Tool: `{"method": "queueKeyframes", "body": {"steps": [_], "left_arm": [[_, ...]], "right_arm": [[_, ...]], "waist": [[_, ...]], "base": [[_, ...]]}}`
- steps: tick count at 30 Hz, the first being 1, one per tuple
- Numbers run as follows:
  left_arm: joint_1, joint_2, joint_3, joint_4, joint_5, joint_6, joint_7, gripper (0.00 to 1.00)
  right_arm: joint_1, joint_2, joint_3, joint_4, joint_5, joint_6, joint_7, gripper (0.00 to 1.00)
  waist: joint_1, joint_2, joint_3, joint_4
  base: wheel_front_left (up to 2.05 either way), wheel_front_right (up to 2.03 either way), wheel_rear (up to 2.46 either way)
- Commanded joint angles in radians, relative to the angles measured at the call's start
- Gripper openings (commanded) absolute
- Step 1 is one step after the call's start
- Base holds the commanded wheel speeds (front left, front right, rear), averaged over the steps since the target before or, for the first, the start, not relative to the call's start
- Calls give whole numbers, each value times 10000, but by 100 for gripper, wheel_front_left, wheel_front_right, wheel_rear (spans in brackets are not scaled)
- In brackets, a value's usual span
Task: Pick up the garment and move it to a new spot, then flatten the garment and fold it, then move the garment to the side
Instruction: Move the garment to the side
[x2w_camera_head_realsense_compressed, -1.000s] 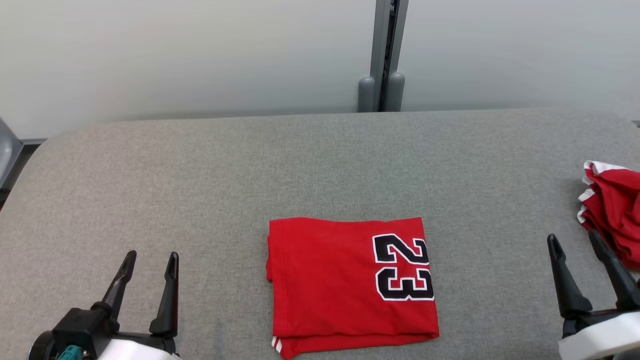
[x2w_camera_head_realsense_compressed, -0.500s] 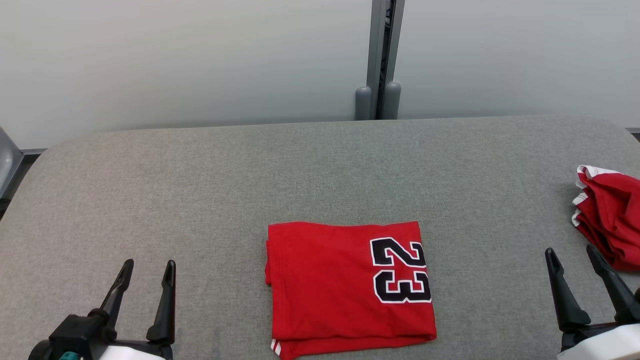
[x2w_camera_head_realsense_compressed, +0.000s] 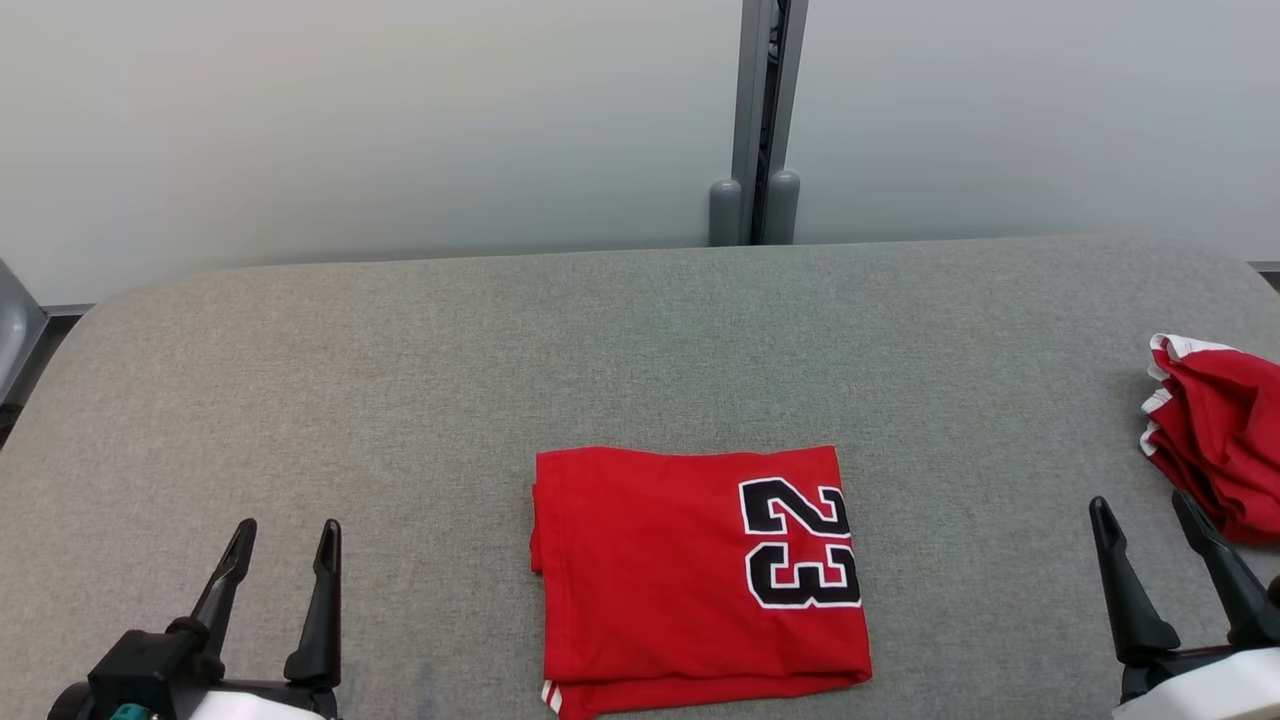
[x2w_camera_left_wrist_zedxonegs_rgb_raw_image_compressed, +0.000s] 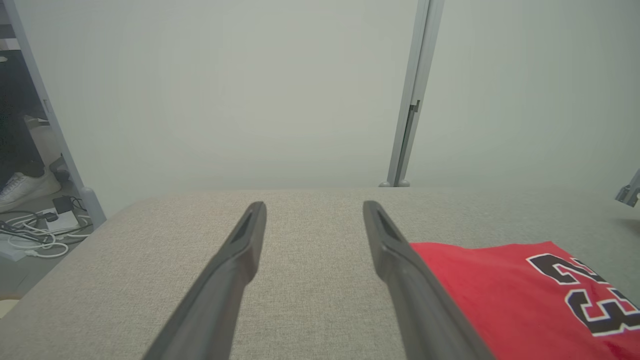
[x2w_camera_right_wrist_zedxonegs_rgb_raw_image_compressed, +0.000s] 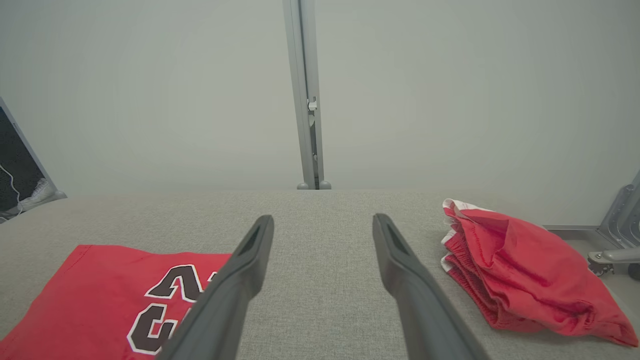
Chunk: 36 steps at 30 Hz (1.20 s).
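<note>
Shirt (x2w_camera_head_realsense_compressed: 700, 575) lies folded flat in the middle of the table (x2w_camera_head_realsense_compressed: 400, 340), just as it did a second ago; only the head camera has tipped a little. Left gripper (x2w_camera_head_realsense_compressed: 288, 527) and right gripper (x2w_camera_head_realsense_compressed: 1142, 500) wait with fingers apart, holding nothing. So I think the folding is done and moving it aside is left. A red pile (x2w_camera_head_realsense_compressed: 1215, 440) on the right is cut off; I cannot tell what it is.

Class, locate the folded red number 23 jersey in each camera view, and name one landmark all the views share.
Head view: jersey bottom centre, on the grey table.
Left wrist view: jersey lower right.
Right wrist view: jersey lower left.
Shared landmark: the grey upright post behind the table.
</note>
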Motion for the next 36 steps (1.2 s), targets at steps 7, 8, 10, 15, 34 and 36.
{"method": "queueKeyframes", "body": {"steps": [7,8,10,15,34,36], "left_arm": [[-106,42,9,14,-78,86,-3,100],[-112,45,4,10,-82,84,-4,100],[-129,48,-5,7,-100,94,-4,100],[-327,23,-55,-28,-120,38,-50,100],[-1793,-614,-446,77,152,-289,-560,100],[-1904,-703,-441,179,138,-318,-618,100]], "right_arm": [[-37,-48,-42,105,43,1,-58,100],[-41,-51,-43,101,48,1,-57,100],[-44,-63,-50,100,48,1,-48,100],[3,43,-35,127,80,1,-32,100],[-1923,-304,2151,2374,821,1,-47,100],[-2022,-317,2325,2723,982,1,-63,100]], "waist": [[0,-1,-9,27],[0,-1,-5,30],[0,-1,2,44],[0,-1,119,265],[0,-1,2296,1818],[0,-1,2395,1902]], "base": [[0,0,0],[0,0,0],[0,0,0],[0,0,0],[0,0,0],[0,0,0]]}}
